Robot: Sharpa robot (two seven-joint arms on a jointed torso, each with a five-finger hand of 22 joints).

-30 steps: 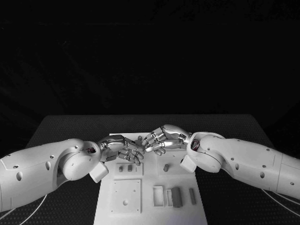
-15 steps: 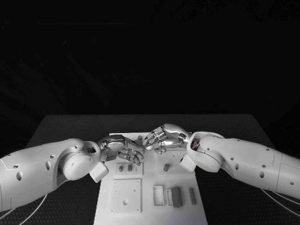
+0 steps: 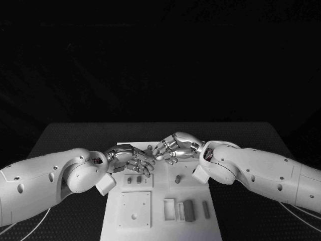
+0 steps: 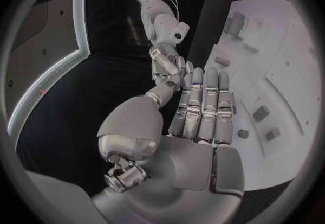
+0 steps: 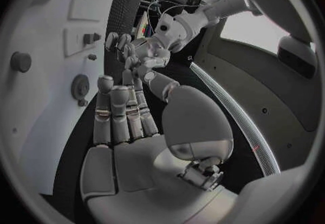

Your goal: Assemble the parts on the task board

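The white task board [image 3: 160, 221] lies in the middle of the table, and both hands meet above its far end. My left hand [image 3: 133, 159] and right hand [image 3: 176, 147] have their fingers curled toward each other, fingertips almost touching. In the left wrist view my left hand [image 4: 197, 111] keeps its fingers side by side with the thumb bent in, and the right hand [image 4: 167, 68] is at its tips. The right wrist view has my right hand [image 5: 127, 118] facing the left hand [image 5: 138, 53]. Whether a part sits between the fingers is hidden. Small grey parts [image 3: 178, 179] stand in the board.
Two short grey pieces [image 3: 134, 179] stand below the left hand. Two open white boxes, a thick grey cylinder and a thin grey rod lie at the near right, beside a square white plate [image 3: 135, 210]. Black table [image 3: 66, 135] surrounds the board. Both white forearms flank the board's far half.
The right hand's fingers have closed slightly. The left hand and the parts on the board have stayed where they were.
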